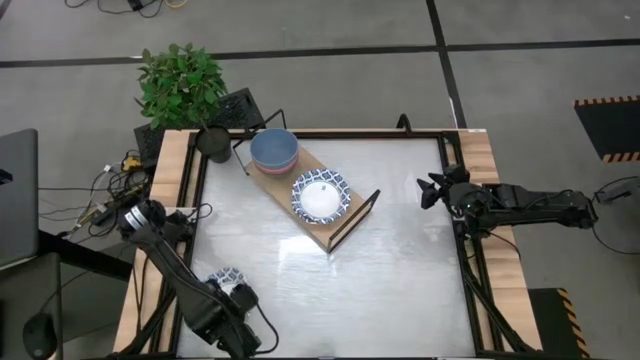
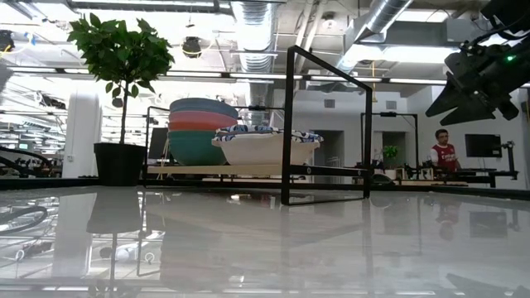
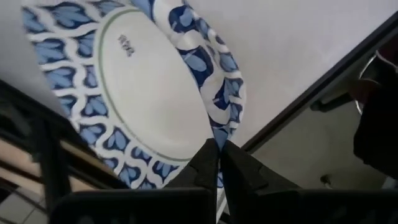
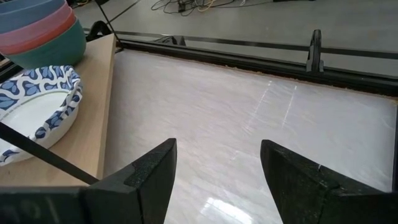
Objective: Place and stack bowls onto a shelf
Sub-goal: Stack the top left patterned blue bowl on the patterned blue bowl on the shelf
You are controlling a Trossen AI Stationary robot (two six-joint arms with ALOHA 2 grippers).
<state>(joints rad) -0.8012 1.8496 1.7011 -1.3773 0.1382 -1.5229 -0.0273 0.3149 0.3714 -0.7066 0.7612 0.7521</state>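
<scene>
The left gripper [image 3: 219, 163] is at the near left corner of the table, closed tight on the rim of a patterned bowl [image 3: 134, 93]. The bowl hangs tilted ahead of the jaws, its inside showing, and only a narrow strip of rim lies between the fingers. In the high view this bowl [image 1: 226, 280] sits just beside the left wrist, well apart from the shelf [image 1: 345, 218].

The shelf stands far ahead of the left gripper and to its right, set diagonally. On it are a second patterned bowl [image 1: 320, 195] and, beyond it, a stack of small bowls [image 1: 273, 150].

The right gripper [image 4: 217, 168] waits at the right table edge with its fingers spread wide and nothing between them.

Procedure for the carry, as judged:
1. Lift slowly; a thin edge grip lets the bowl swing.
2. Level the bowl before reaching the shelf.
3. Approach from above, clear of the wire end frame [image 1: 362, 212].
4. Centre over the patterned bowl already shelved, lower until nested, then release.
</scene>
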